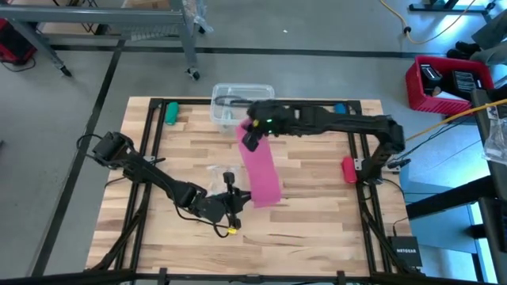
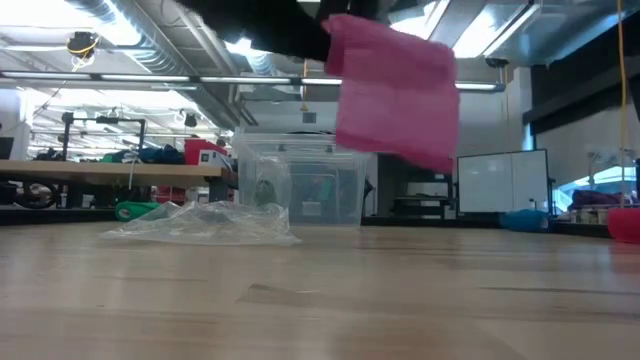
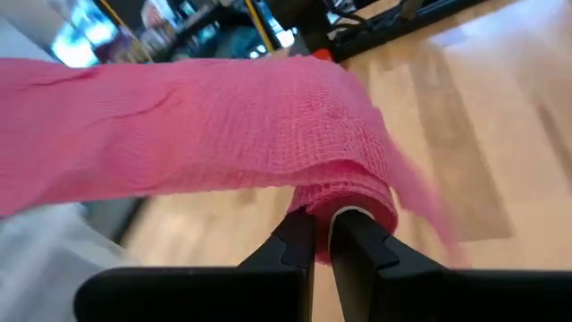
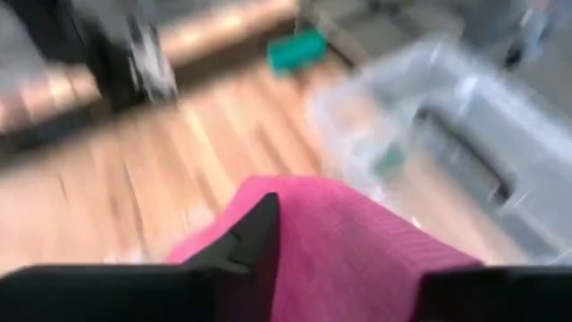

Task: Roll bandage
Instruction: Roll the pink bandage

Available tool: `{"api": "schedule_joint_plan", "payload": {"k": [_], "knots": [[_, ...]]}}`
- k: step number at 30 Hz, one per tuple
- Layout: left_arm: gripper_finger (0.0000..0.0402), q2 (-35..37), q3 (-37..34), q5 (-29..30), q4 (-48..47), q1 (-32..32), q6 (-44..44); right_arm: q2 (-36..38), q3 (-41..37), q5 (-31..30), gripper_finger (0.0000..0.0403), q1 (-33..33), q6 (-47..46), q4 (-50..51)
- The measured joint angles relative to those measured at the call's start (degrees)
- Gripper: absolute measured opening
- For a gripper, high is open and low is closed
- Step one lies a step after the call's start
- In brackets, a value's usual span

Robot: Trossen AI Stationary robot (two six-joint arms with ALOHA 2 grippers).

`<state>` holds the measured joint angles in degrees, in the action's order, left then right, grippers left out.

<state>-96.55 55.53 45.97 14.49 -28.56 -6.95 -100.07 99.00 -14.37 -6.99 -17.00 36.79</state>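
The bandage point(image 1: 260, 170) hangs over the middle of the tabletop point(image 1: 317, 229), and the strip is not held taut. The left gripper point(image 3: 323, 234), nearer the front edge, is clamped on the rolled end. The right gripper point(image 1: 249, 133), toward the back edge, has the free end draped between its parted fingers point(image 4: 248, 234).
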Motion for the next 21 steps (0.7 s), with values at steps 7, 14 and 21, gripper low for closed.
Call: {"api": "schedule_joint_plan", "payload": {"k": [7,14,21], "knots": [[0.0015,0.00,-1.95,-0.24,-6.69,0.46,21.92,-6.22,-0.07,9.83,0.0198,-0.58,2.59,7.47],[0.0015,0.02,-5.70,-4.57,-9.39,1.29,38.94,-6.89,-0.11,12.96,0.0230,0.16,3.99,10.14],[0.0015,0.07,-8.73,-6.22,-9.13,1.96,49.70,-6.77,0.52,24.50,0.0235,0.69,4.92,14.01]]}}
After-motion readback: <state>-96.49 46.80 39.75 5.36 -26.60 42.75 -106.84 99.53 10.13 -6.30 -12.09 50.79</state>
